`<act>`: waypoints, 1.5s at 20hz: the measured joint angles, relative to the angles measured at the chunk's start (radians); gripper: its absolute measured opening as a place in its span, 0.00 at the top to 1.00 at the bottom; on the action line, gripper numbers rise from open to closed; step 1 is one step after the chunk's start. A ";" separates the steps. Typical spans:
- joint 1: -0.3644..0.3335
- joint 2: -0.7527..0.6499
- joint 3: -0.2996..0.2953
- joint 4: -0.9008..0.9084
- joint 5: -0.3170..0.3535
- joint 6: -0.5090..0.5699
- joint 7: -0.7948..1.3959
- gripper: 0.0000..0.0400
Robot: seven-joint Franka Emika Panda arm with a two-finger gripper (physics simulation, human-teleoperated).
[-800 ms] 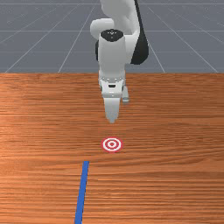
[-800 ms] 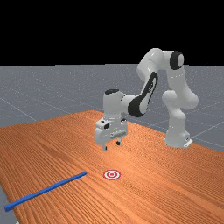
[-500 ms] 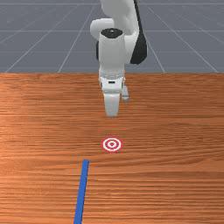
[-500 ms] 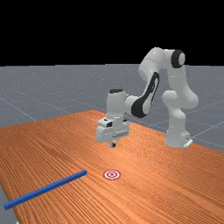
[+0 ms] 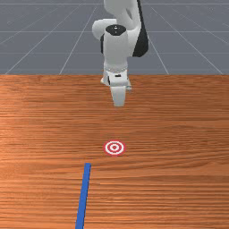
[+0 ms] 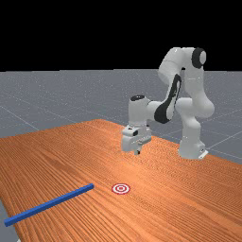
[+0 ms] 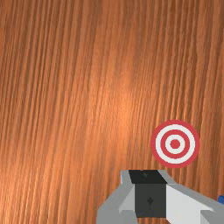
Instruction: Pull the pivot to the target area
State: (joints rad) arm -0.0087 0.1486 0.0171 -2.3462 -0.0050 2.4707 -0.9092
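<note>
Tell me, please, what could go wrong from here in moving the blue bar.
The gripper hangs shut, away from the blue bar, so lowered like this it might only nudge it. The bar's nearer end is offset toward the front view's left of the target, so a straight pull might miss.

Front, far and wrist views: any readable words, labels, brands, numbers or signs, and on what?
Readable words, labels, brands, numbers: none.
Sign without text: round red-and-white ringed target, flat on the orange-brown wooden table.
Too small to read: pale marks on the black round cap of the white-and-grey robot arm.
Long blue bar: no writing seen.
</note>
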 joint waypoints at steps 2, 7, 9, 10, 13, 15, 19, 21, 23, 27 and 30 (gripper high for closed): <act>0.017 0.002 0.019 0.003 -0.005 -0.001 -0.009 1.00; 0.003 -0.034 0.024 -0.048 -0.013 0.017 -0.290 1.00; -0.020 0.140 0.043 0.215 -0.039 -0.076 -0.334 1.00; -0.025 0.242 0.051 0.378 -0.049 -0.137 -0.354 1.00; -0.049 0.495 0.091 0.799 -0.090 -0.303 -0.558 1.00; -0.076 0.508 0.113 0.798 -0.113 -0.283 -0.685 1.00; -0.100 0.600 0.142 0.801 -0.158 -0.194 -0.826 1.00; -0.111 0.648 0.155 0.807 -0.181 -0.159 -0.892 1.00; -0.131 0.646 0.171 0.749 -0.201 -0.115 -0.952 1.00; -0.158 0.611 0.196 0.671 -0.233 -0.083 -1.079 1.00; -0.181 0.529 0.226 0.649 -0.225 -0.151 -1.199 1.00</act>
State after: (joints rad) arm -0.1897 0.6775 0.2426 -1.6969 -0.2304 2.3192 -2.1079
